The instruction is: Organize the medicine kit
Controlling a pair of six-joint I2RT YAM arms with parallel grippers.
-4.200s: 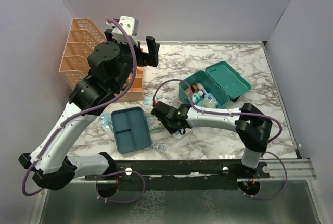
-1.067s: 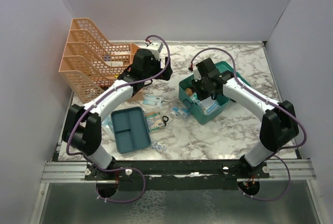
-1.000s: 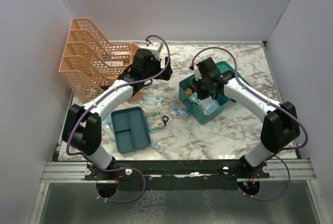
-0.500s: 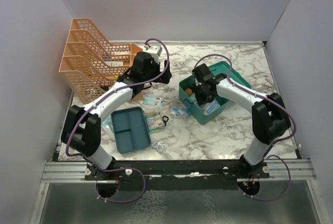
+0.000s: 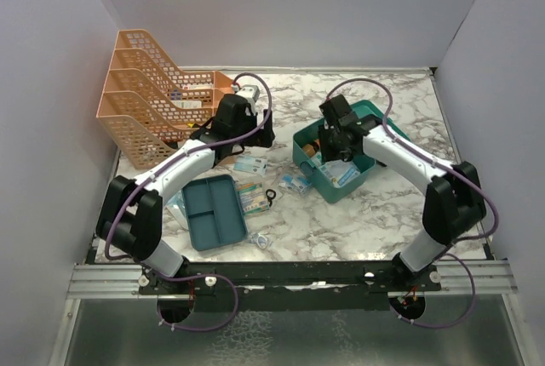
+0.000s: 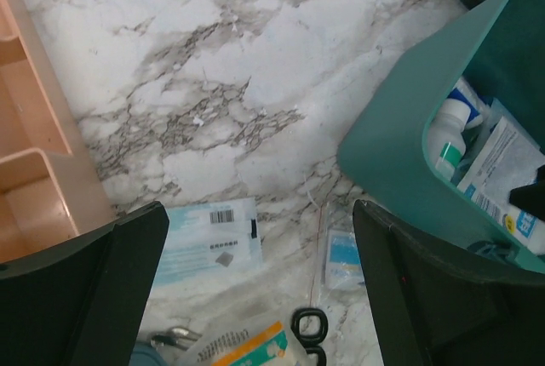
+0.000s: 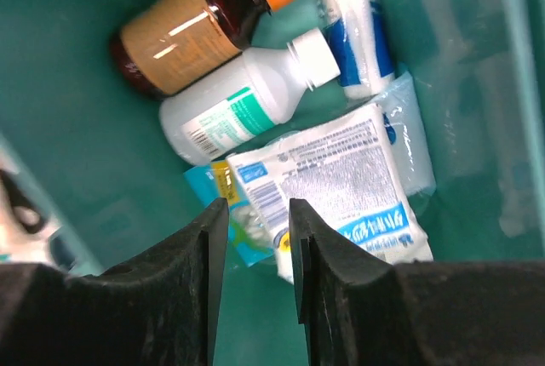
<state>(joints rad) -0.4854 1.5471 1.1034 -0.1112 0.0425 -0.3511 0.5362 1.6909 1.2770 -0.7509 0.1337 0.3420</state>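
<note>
Left end effector [image 6: 260, 289] wide, right end effector [image 7: 254, 251] barely parted, both empty; packet [image 7: 345, 180] print unreadable.

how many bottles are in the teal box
2. Both lie on their sides in the medicine kit: a brown bottle with an orange cap and, beside it, a white bottle with a teal label. The white packet may hide more.

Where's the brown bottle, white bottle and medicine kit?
brown bottle [image 7: 170, 47]: right wrist view, tan label.
white bottle [image 7: 230, 119]: right wrist view, its body.
medicine kit [image 6: 400, 136]: left wrist view, outer wall.
</note>
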